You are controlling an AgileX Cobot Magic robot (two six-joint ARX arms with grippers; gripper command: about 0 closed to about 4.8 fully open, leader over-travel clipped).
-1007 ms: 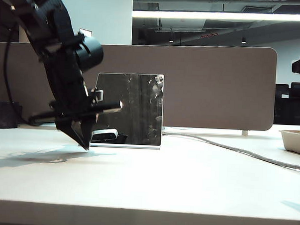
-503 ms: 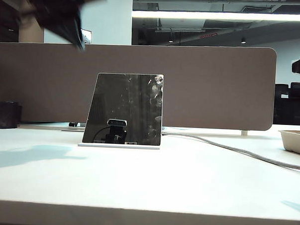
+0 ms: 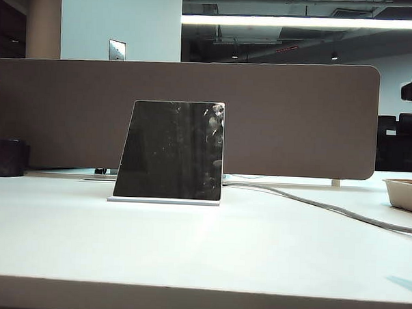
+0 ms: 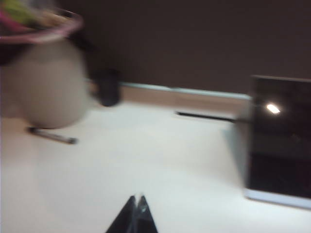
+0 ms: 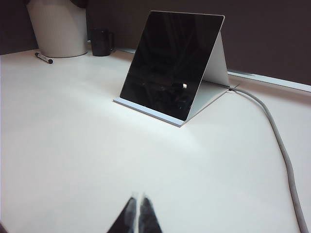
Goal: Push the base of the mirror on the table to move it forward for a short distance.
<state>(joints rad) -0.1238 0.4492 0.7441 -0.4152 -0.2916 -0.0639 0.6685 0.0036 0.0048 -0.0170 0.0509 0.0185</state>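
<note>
The dark mirror (image 3: pixel 170 150) stands tilted on its thin white base (image 3: pixel 163 201) on the white table (image 3: pixel 202 250), in front of the beige divider. Only the right arm shows in the exterior view. In the blurred left wrist view the mirror (image 4: pixel 279 136) and the base (image 4: pixel 277 199) lie off to one side, well away from my left gripper (image 4: pixel 138 196), which is shut and holds nothing. The right wrist view shows the mirror (image 5: pixel 170 63) and base (image 5: pixel 148 112) far ahead of my right gripper (image 5: pixel 135 195), shut over bare table.
A grey cable (image 3: pixel 327 208) runs from behind the mirror across the table's right side. A beige tray (image 3: pixel 404 192) sits at the far right. At the left stand a dark cup (image 3: pixel 7 157), a white pot (image 5: pixel 58 29) and a pen (image 5: pixel 43 58).
The left arm, down beside the mirror's base a second ago, rose up and has left the exterior view. The mirror stands in the same spot.
</note>
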